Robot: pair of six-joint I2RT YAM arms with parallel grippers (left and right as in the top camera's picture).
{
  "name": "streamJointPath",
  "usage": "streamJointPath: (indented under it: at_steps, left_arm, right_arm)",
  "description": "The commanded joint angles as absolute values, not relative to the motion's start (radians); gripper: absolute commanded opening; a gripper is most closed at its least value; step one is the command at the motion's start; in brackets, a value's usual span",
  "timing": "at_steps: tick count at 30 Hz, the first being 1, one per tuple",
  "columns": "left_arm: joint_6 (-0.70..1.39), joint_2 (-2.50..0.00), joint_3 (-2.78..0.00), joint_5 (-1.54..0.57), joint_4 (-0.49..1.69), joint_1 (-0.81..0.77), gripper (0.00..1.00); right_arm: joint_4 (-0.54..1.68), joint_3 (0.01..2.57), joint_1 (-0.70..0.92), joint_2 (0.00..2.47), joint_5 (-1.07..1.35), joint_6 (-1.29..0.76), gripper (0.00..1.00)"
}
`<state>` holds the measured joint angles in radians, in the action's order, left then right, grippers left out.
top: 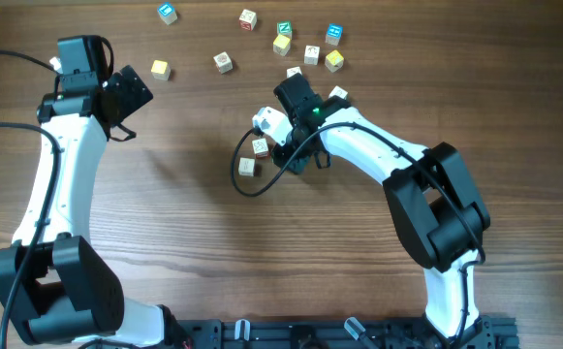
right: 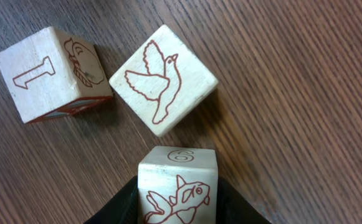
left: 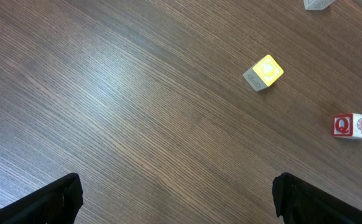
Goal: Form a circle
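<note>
R claw (right: 177, 208) seems to release the fish cube (right: 177, 180), dove cube (right: 163, 79) just ahead, 1 cube (right: 47, 71) near; L claw (left: 181, 202) spread wide over surface (left: 137, 93).

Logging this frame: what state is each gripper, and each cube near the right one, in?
Left gripper: open, empty.
Right gripper: opening around the pale wooden fish-printed cube.
Pale wooden dove-printed cube: loose on the wooden table, dove up.
Pale wooden cube printed 1: loose on the table.
</note>
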<state>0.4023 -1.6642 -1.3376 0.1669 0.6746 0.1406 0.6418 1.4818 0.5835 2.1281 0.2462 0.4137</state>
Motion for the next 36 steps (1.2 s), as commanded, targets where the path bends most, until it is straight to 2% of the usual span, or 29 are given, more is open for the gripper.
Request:
streamJointPath:
  at_steps: [1, 7, 11, 26, 29, 33, 36]
  left_arm:
    - [0.408, -1.655, -1.348, 0.169, 0.675, 0.144, 1.00]
    - [0.408, -1.655, -1.348, 0.169, 0.674, 0.144, 1.00]
    - [0.408, -1.655, -1.348, 0.169, 0.675, 0.144, 1.00]
    - [0.408, -1.655, -1.348, 0.169, 0.674, 0.144, 1.00]
    - [0.408, -1.655, -1.348, 0.169, 0.674, 0.144, 1.00]
    - [0.408, -1.655, -1.348, 0.169, 0.675, 0.144, 1.00]
    - [0.408, -1.655, -1.348, 0.169, 0.674, 0.144, 1.00]
  right_arm:
    - [0.644, 1.480, 0.611, 2.126, 0.254, 0.389, 0.37]
    - [0.613, 1.480, 0.633, 2.126, 0.149, 0.381, 0.37]
    - [0.613, 1.480, 0.633, 2.126, 0.084, 0.306, 0.37]
    - [0.584, 1.480, 0.633, 2.126, 0.094, 0.277, 0.35]
    - [0.584, 1.480, 0.633, 2.126, 0.112, 0.277, 0.36]
    - [0.592, 1.480, 0.633, 2.126, 0.111, 0.278, 0.49]
    - [0.590, 1.488, 0.633, 2.120, 0.110, 0.287, 0.54]
